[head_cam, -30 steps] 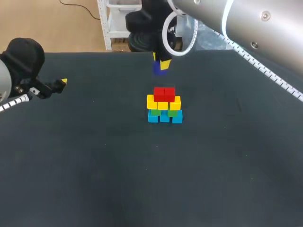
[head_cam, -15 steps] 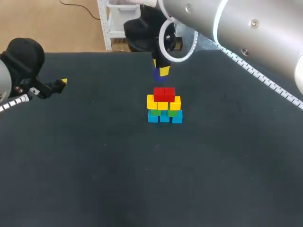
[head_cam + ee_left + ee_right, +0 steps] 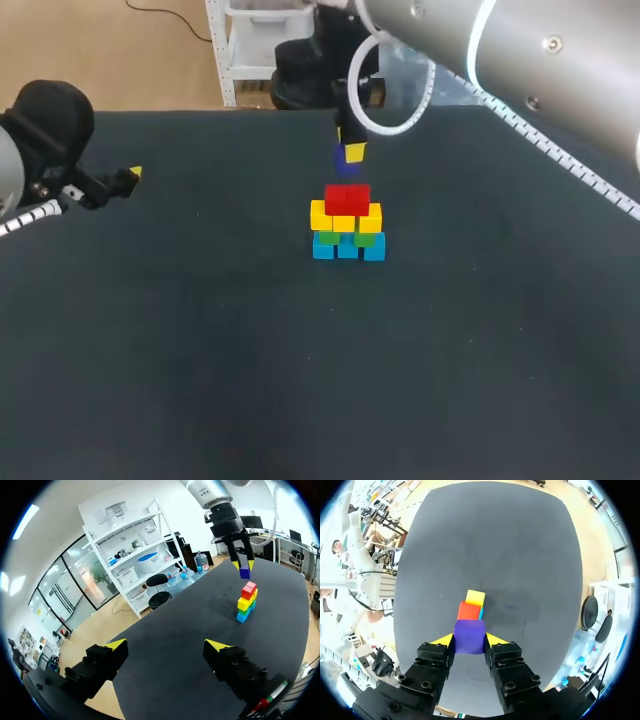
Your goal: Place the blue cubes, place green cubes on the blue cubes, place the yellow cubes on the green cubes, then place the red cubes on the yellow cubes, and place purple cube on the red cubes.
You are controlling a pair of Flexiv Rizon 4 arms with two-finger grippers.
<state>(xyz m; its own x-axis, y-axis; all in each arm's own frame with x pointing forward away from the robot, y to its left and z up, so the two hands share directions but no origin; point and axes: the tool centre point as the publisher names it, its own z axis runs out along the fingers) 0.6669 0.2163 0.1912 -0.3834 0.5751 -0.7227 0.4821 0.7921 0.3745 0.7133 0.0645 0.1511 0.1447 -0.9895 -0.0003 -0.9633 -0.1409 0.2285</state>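
Purple cube [image 3: 469,636] sits clamped between the two yellow-tipped fingers of the right gripper [image 3: 469,641]; one fingertip presses each opposite side face, so this gripper is closed on the cube; cube looks square to the fingers, top face level.

Directly under the right gripper, and apart from the purple cube, stands the stack; head view shows a clear gap between the cube's underside and the red cubes [image 3: 347,198]; right wrist view shows a red face just ahead of the held cube, a yellow one beyond it, and a thin blue edge beside the red.

Stack layers, from nearest the right gripper downward: two red cubes side by side on top; yellow cubes [image 3: 343,220] below them, three across; green cubes [image 3: 365,239] under the yellow, only partly visible between their neighbours; blue cubes [image 3: 347,248] at the base, three across, resting on the dark tabletop [image 3: 200,350]; each layer touches the one beneath it.

Right arm enters from the right side and hangs over the far middle of the tabletop, gripper pointing down.

Left gripper [image 3: 166,645] is open; fingers spread wide, nothing between them, only bare tabletop ahead; the stack and the right gripper lie well ahead of it, well apart; head view places it at the left edge of the tabletop.
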